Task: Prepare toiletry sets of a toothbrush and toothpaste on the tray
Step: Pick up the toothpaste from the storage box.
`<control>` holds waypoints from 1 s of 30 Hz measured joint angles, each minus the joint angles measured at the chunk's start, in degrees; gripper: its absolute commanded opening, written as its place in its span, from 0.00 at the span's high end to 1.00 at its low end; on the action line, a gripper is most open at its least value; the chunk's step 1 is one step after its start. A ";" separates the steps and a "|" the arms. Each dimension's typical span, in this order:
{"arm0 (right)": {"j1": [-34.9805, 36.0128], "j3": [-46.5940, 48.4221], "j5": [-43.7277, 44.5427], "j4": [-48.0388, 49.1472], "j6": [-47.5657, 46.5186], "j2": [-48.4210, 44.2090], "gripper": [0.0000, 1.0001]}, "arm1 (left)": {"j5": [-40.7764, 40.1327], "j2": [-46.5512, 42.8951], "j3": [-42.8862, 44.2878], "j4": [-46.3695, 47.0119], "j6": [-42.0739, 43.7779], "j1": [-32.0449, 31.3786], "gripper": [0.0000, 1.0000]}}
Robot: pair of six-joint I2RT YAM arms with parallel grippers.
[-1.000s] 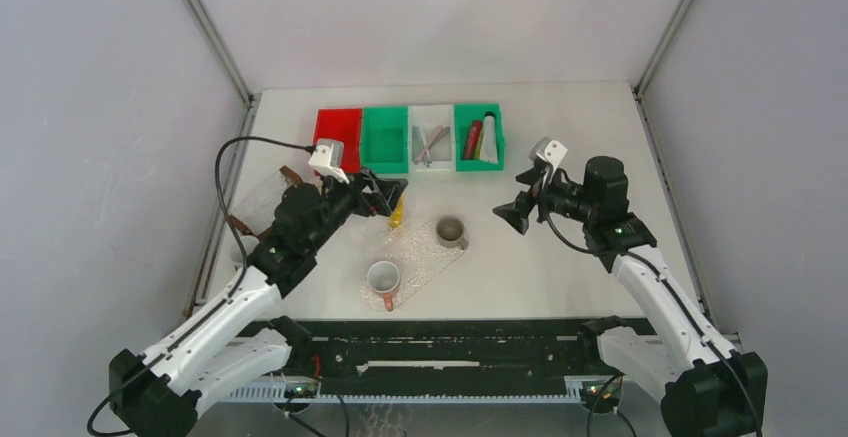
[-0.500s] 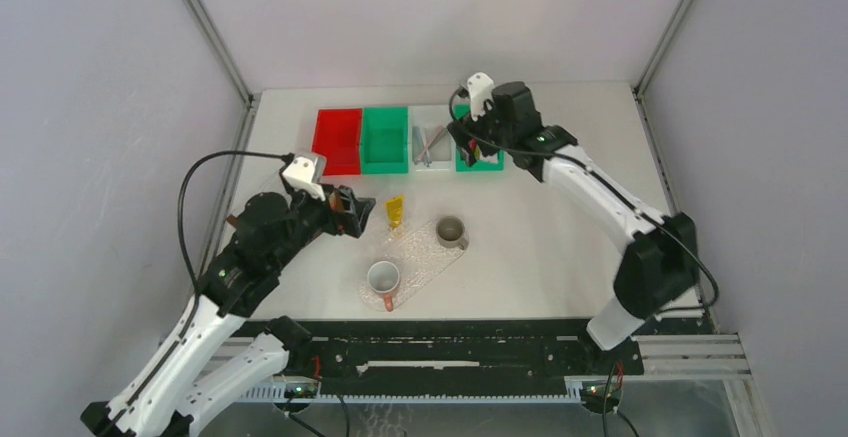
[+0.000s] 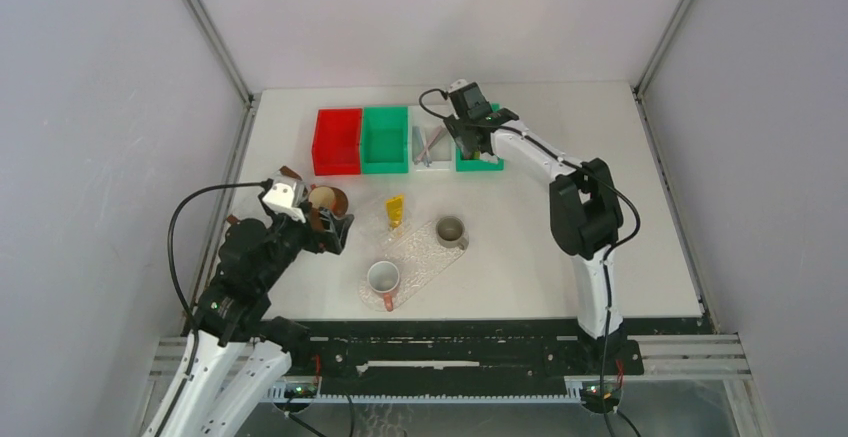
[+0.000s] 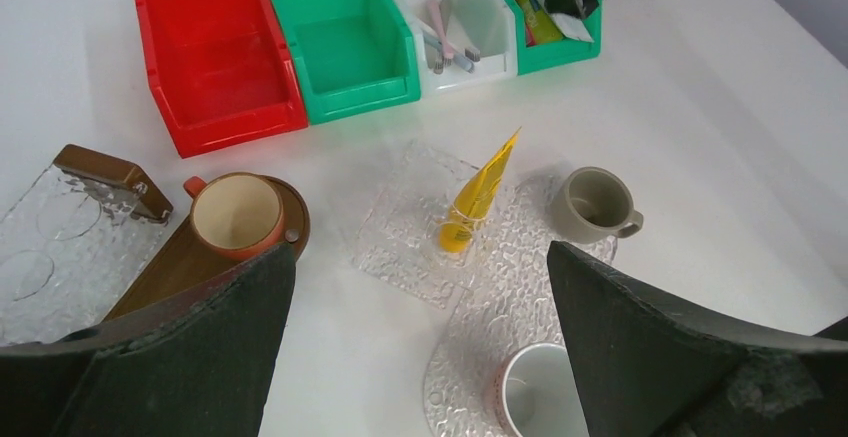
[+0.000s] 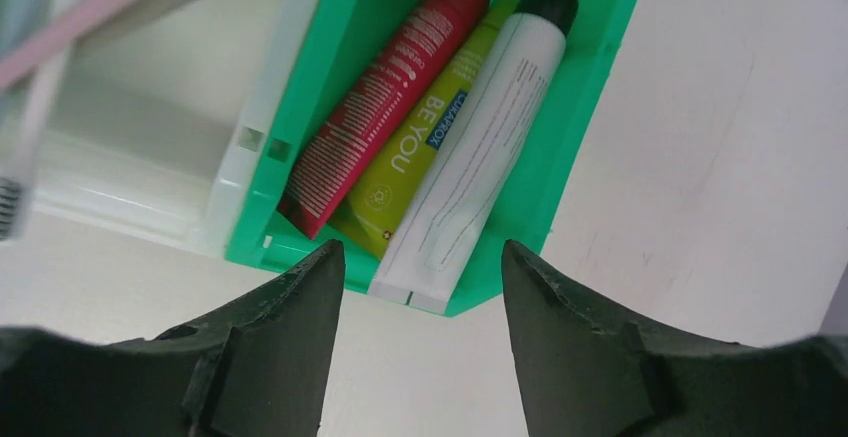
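Observation:
A yellow toothpaste tube [image 3: 396,212] stands in a small clear holder just beyond the far left end of the clear textured glass tray [image 3: 425,257]; it also shows in the left wrist view [image 4: 478,195]. My left gripper [image 3: 335,229] is open and empty, near and left of the tube. My right gripper [image 3: 468,140] is open and empty above the right green bin [image 5: 570,137], which holds a red tube [image 5: 385,97], a yellow-green tube [image 5: 420,152] and a white tube [image 5: 480,162]. Pink and pale toothbrushes [image 4: 445,42] lie in the clear bin [image 3: 431,143].
A white cup [image 3: 384,277] and a grey cup [image 3: 451,230] stand on the tray. An orange cup [image 4: 238,215] sits on a wooden saucer beside a glass plate [image 4: 40,247]. An empty red bin [image 3: 338,141] and an empty green bin [image 3: 385,139] stand at the back.
My left gripper has drawn back toward the near left, leaving the yellow tube in its holder. My right arm has swung from the right side to above the tube bin.

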 measured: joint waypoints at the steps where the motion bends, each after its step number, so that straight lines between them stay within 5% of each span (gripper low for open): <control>1: 0.00 0.11 0.55 -0.42 -0.02 0.68 0.35 | 0.52 -0.22 0.00 0.13 -0.02 0.42 0.00; 15: -1.40 3.08 4.37 -1.05 -0.04 7.69 0.40 | 3.04 -1.33 0.00 0.68 -0.02 2.19 0.00; 30: -1.88 3.96 6.12 -1.16 -1.90 7.80 0.99 | 3.30 -1.33 0.00 0.70 -0.04 2.62 0.00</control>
